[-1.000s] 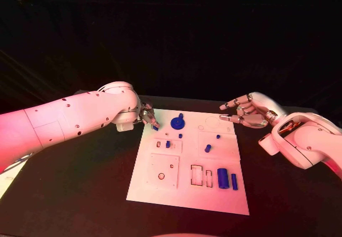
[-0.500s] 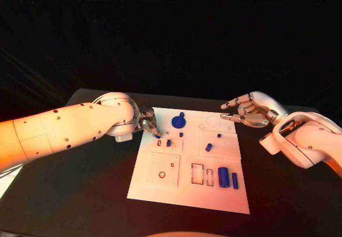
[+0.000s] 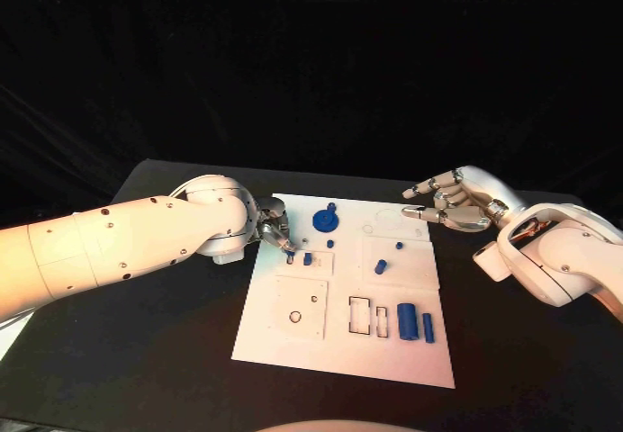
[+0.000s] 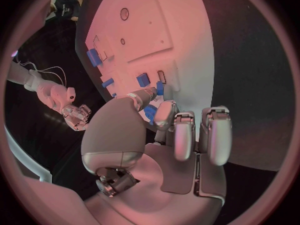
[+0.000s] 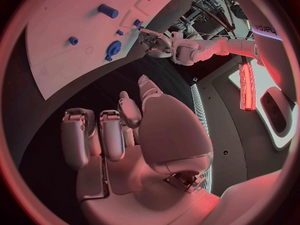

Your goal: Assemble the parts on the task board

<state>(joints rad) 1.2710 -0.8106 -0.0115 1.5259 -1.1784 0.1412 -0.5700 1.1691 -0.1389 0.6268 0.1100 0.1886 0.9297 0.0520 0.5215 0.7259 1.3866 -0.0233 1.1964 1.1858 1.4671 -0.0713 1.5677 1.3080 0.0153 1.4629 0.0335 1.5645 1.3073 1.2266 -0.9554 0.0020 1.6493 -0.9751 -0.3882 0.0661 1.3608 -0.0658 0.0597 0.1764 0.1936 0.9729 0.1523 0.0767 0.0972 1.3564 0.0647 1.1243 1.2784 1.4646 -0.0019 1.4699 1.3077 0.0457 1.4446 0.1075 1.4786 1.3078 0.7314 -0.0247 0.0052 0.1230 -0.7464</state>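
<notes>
Looking down from the head camera, the white task board (image 3: 346,292) is seen in the middle of the black table (image 3: 156,342). The left hand (image 3: 273,226) is held over the board's far left corner, and a small blue part (image 3: 288,252) is pinched at its fingertips, just above a small slot beside a blue peg (image 3: 308,259). A round blue part (image 3: 325,219) lies near the far edge, and a blue cylinder (image 3: 406,322) rests near the right edge. The right hand (image 3: 449,202) is kept off the board's far right corner, with fingers apart and nothing held.

From the left wrist camera, the small blue part (image 4: 150,113) is shown gripped between thumb and finger of the left hand (image 4: 164,135), close above the board (image 4: 181,40).

From the right wrist camera, the right hand (image 5: 128,135) is seen loosely spread and empty beside the board (image 5: 69,15).
</notes>
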